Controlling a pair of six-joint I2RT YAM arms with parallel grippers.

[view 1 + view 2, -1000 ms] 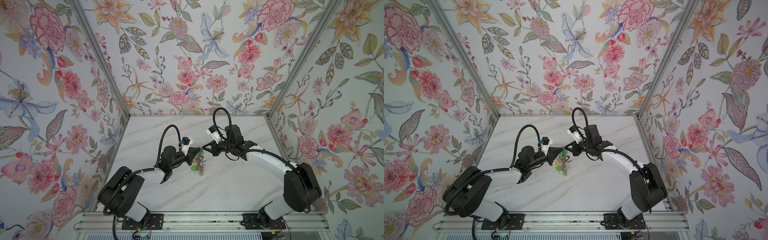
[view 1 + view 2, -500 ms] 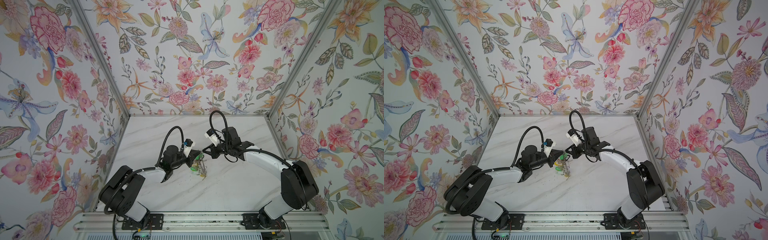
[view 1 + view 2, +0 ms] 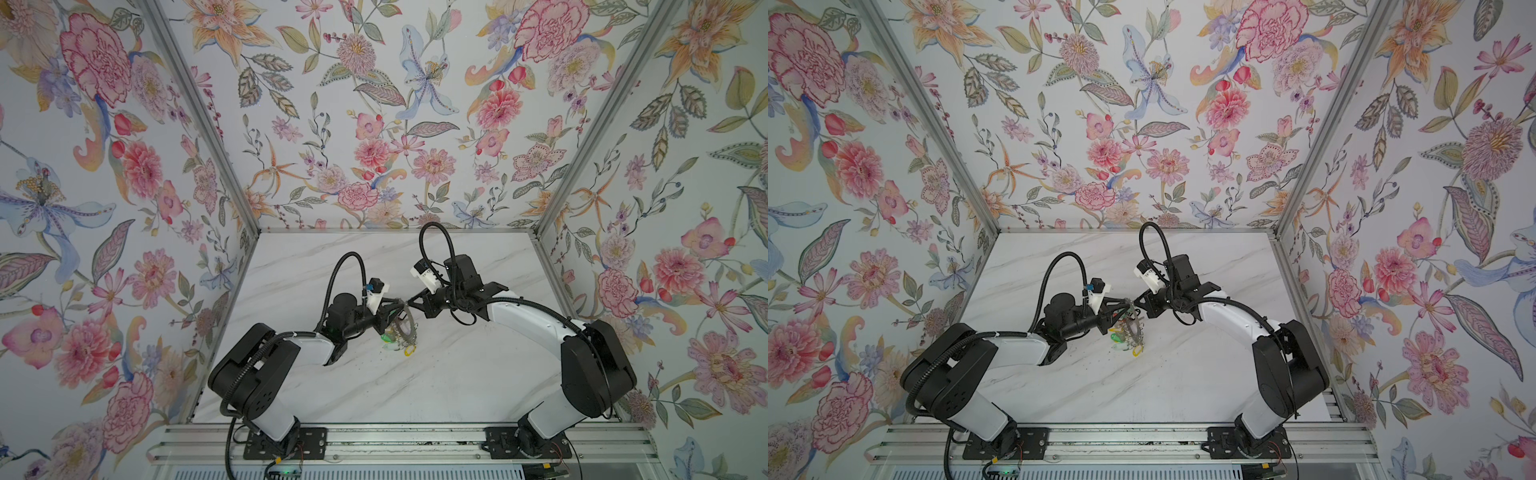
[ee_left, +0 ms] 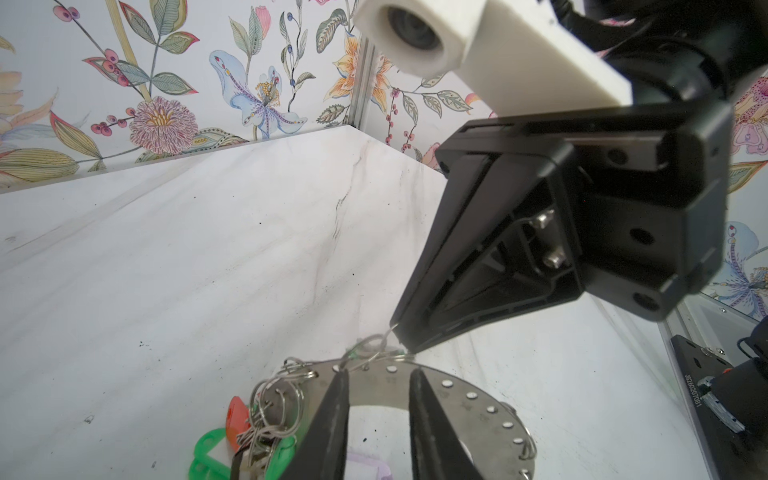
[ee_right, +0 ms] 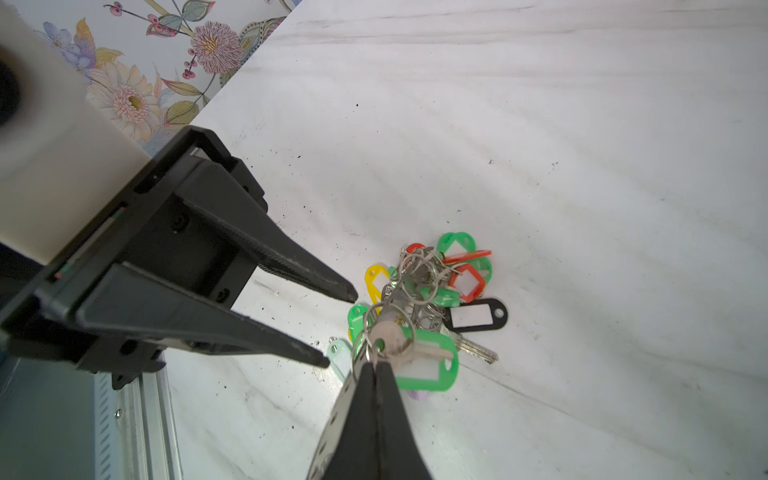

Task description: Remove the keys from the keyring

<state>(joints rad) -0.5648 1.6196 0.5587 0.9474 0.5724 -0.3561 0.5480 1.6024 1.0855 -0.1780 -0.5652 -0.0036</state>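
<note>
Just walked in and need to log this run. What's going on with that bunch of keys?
Two robot arms are working on the keyring, a flat grey ring with an open middle, standing on edge over the marble table. The right gripper is shut at the keyring's rim, apparently pinching a small split ring there. The left gripper is open, with its fingers apart beside the keyring, gripping nothing. The keys and their coloured tags hang from the keyring in a bunch that reaches the table.
</note>
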